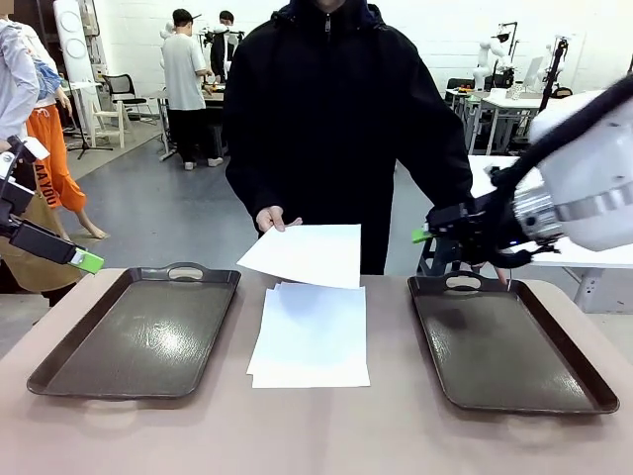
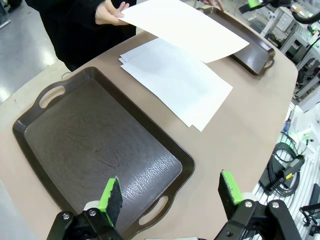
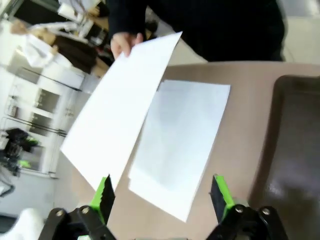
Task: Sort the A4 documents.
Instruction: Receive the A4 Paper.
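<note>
Front view: A4 documents [image 1: 310, 336] stacked at table [image 1: 396, 435] centre; one sheet [image 1: 307, 254] raised in person's hand [image 1: 272, 218] over far edge. Left gripper [image 2: 170, 192], right gripper [image 3: 160, 195] agape, empty. Paper likely light, floppy: pinch a free edge.

Two trays [image 1: 138, 336] [image 1: 504, 346], one sheet [image 1: 302, 254], one stack [image 1: 312, 336]

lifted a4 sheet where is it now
Front view: the lifted sheet is at the far middle, in the person's hand, above the paper stack between the left tray and right tray.
</note>
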`<act>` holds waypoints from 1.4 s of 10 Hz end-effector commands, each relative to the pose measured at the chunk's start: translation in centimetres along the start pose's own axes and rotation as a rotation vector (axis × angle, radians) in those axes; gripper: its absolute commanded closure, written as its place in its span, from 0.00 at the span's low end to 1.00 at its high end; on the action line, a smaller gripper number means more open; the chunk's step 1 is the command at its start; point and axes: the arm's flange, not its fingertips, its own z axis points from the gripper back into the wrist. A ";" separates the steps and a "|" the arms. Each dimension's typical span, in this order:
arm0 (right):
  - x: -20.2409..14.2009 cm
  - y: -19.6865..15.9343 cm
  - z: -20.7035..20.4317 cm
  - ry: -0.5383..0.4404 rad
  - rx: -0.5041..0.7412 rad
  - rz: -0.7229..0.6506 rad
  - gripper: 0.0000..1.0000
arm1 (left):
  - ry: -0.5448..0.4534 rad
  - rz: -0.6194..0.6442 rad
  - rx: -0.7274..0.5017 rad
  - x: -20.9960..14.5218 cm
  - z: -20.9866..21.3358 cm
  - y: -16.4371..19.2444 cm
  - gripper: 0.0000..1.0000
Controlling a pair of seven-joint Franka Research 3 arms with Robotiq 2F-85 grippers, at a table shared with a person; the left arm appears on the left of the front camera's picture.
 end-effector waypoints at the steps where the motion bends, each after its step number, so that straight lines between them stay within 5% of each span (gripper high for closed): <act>1: 1.5 -1.4 -4.0 0.029 0.144 -0.101 0.00 | -0.013 -0.015 -0.016 -0.1 0.0 0.4 0.00; 6: 0.3 -0.2 -11.1 0.135 0.442 -0.285 0.00 | -0.013 -0.015 -0.016 -0.1 0.0 0.4 0.00; 14: 2.5 -2.4 -15.8 0.201 0.536 -0.377 0.00 | -0.013 -0.015 -0.016 -0.1 0.0 0.4 0.00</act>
